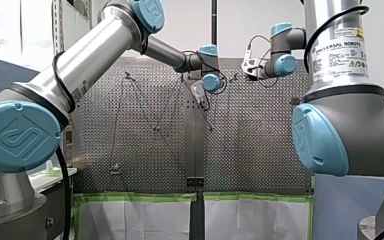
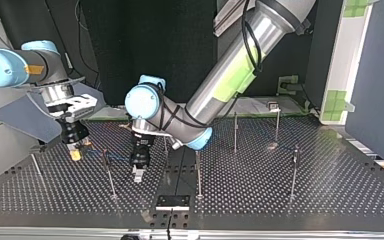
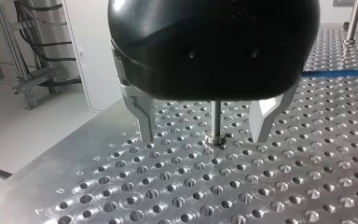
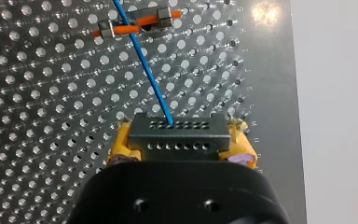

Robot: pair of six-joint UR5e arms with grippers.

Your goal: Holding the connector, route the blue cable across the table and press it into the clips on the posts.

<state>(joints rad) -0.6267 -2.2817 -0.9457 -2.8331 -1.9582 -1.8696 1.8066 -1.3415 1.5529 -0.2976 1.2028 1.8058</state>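
A: Anything in the right gripper (image 4: 179, 142)?
B: Clamped on the connector (image 4: 179, 134), with yellow pads (image 4: 121, 145) tight against both its ends; held over the perforated table (image 4: 51, 140), near its edge.
A: And the blue cable (image 4: 144, 60)?
B: Leaving the connector's upper row of holes; running straight away from the gripper and across a small metal clip (image 4: 137, 21) with an orange piece through it; touching that clip or just above it, cannot tell.
A: The left gripper (image 3: 204, 137)?
B: Wide open, holding nothing; metal fingers (image 3: 142, 116) with a thin post (image 3: 216, 119) beyond them, seen through the gap, tips close over the table; farther ahead, a stretch of the blue cable across the table, with another post (image 3: 354, 18) beyond it.
A: From the top view?
B: Right gripper low over the table at the view's left; left gripper near it, toward the middle, pointing down among upright posts (image 2: 198, 175).
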